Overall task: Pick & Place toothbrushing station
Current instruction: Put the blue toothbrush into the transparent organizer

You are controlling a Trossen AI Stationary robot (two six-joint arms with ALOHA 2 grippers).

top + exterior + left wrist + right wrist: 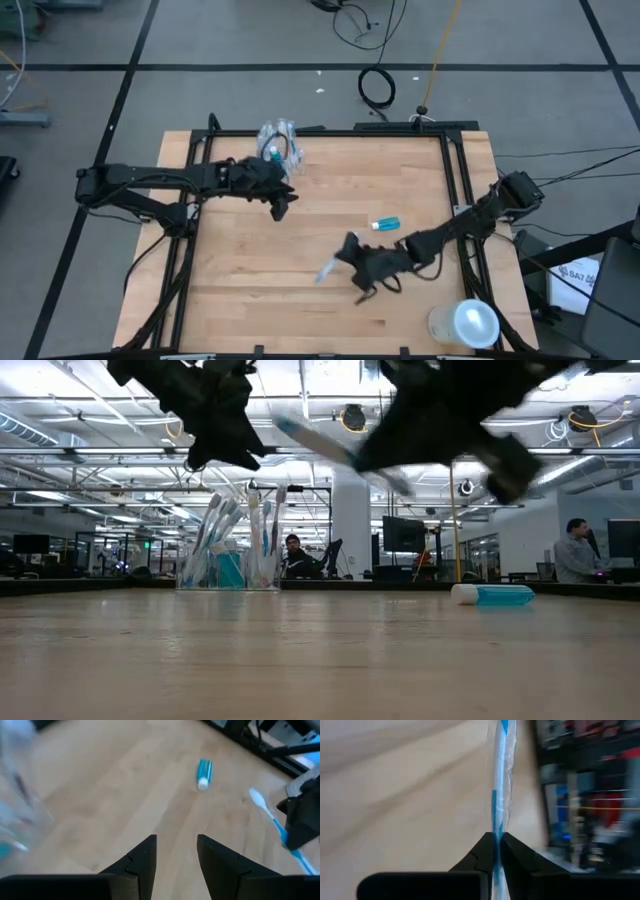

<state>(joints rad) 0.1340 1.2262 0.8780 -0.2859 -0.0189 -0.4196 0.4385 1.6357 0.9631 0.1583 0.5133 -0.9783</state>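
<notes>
Here the right pincer (497, 845) is clamped on a toothbrush (500, 780) jutting forward between its fingers, above the table (300, 250).

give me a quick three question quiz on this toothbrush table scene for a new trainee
1. True or false: the right gripper is shut on a toothbrush.
2. Where is the loose toothpaste tube? A) in the clear cup B) lying on the table C) in the left gripper
3. Fill in: the left gripper's jaws are ____ and hold nothing.

Key: 1 true; 2 B; 3 open
</notes>
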